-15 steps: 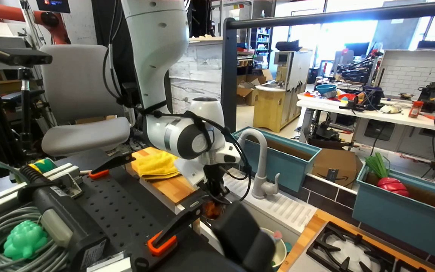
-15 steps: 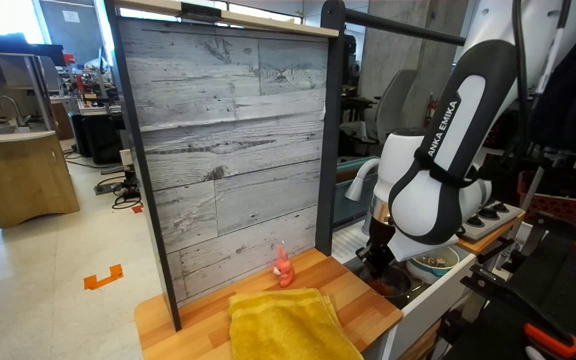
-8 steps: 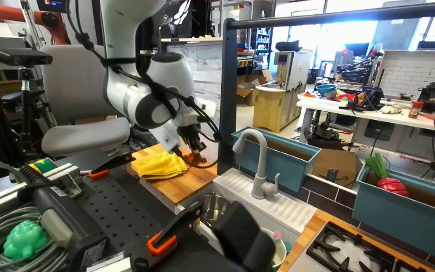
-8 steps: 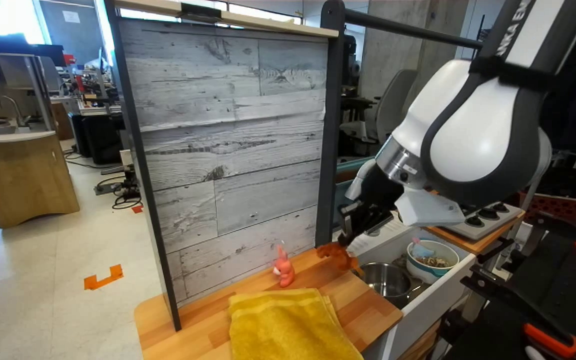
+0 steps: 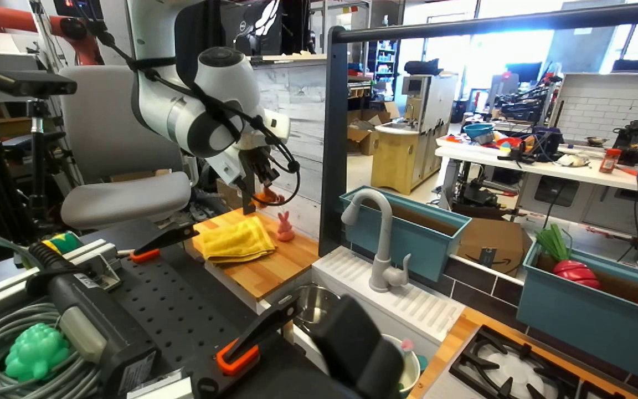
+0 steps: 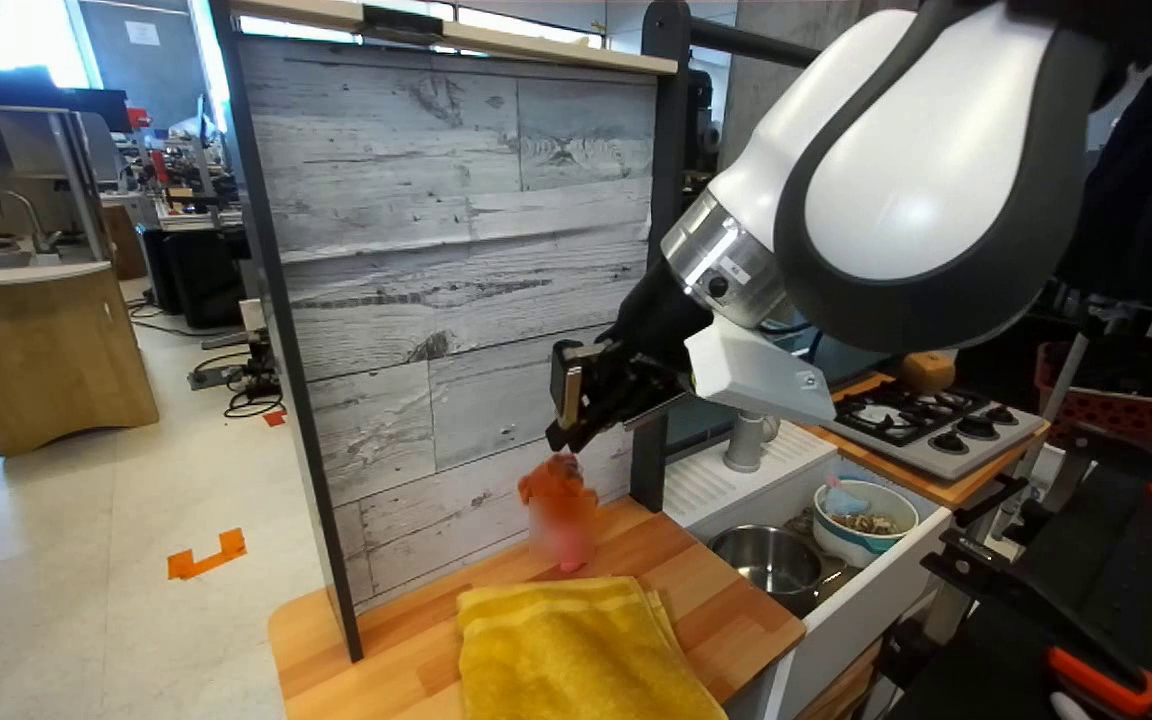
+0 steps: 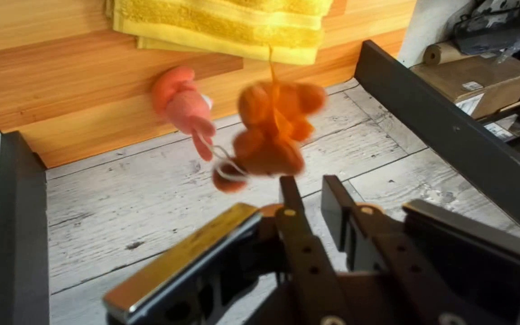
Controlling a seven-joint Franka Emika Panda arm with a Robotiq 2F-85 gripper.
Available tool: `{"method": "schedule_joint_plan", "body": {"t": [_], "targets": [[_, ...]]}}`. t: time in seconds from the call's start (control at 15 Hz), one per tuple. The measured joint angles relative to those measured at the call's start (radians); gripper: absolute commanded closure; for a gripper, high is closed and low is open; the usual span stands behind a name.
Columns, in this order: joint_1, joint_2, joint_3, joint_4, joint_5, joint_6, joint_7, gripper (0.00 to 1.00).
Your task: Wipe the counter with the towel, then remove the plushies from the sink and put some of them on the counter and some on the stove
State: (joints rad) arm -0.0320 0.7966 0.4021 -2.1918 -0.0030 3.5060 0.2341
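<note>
In an exterior view, left of centre, the wooden counter (image 5: 266, 270) carries the yellow towel (image 5: 236, 241) and, to its right, an upright pink rabbit plushie (image 5: 284, 229).

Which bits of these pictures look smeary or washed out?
In the wrist view, the orange plushie is smeared, probably moving; in an exterior view, the pink rabbit looks hazy, the yellow towel crisp; in both exterior views, the windows are washed out.

Smooth white, black-banded robot arm (image 6: 921, 165) bent at its joints, silver cylindrical metal wrist collar (image 6: 721, 262) tilted, black two-fingered gripper (image 7: 308, 185) slants downward, slim fingers (image 7: 293, 201) stand parted by a narrow gap.
</note>
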Motion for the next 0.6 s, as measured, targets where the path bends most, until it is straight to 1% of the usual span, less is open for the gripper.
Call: {"method": "schedule_joint_plan", "body": {"t": [0.13,0.27,0.4,0.47,0.6], "targets": [[0.002,0.009,-0.008,0.018,0.010,-0.036,0.006,0.34],[0.014,-0.007,-0.051,0.013,0.045,-0.092,0.004,0.19],[0.045,-0.061,-0.131,-0.013,0.091,-0.176,-0.002,0.04],[0.066,-0.103,-0.186,-0.033,0.112,-0.218,-0.006,0.01],[0.117,-0.194,-0.316,-0.070,0.131,-0.311,-0.007,0.00]]}}
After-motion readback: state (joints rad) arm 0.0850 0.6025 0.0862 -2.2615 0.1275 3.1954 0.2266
